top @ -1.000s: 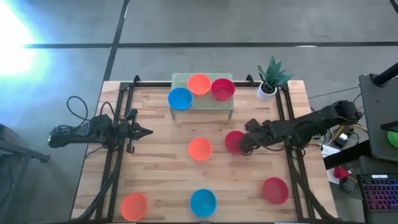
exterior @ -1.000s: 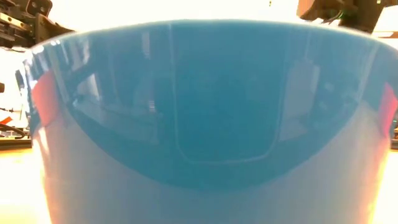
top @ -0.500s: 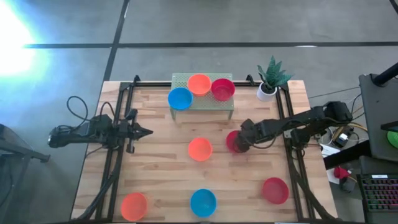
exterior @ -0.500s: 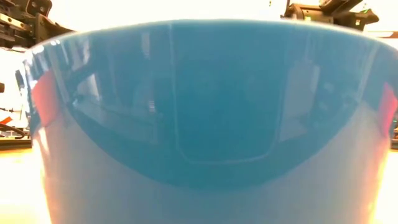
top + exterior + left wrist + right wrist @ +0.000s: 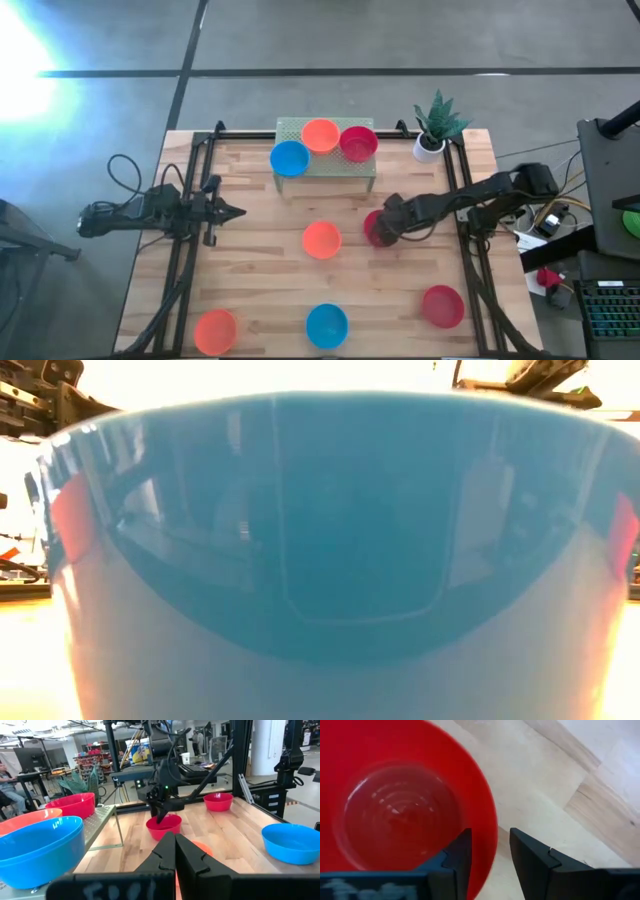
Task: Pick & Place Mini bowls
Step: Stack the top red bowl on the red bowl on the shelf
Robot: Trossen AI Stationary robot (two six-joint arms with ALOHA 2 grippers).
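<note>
Several mini bowls show in the high view. A blue bowl (image 5: 289,158), an orange bowl (image 5: 320,135) and a red bowl (image 5: 358,143) stand on a green mesh riser (image 5: 330,166). On the table stand an orange bowl (image 5: 321,240), a red bowl (image 5: 372,228), a second red one (image 5: 441,305), a blue one (image 5: 326,325) and an orange one (image 5: 215,330). My right gripper (image 5: 383,226) is open and points down over the middle red bowl (image 5: 395,810); one finger (image 5: 457,855) stands inside its rim (image 5: 492,832), the other (image 5: 530,860) outside. My left gripper (image 5: 238,212) waits shut at the table's left.
A small white pot with a green plant (image 5: 432,128) stands at the far right corner. Black frame rails (image 5: 190,240) run along both table sides. The near blue bowl (image 5: 330,540) fills the low view. Bare wood lies between the bowls.
My right gripper has moved a little toward the table's left, coming over the middle red bowl's right rim. The bowls have stayed where they were.
</note>
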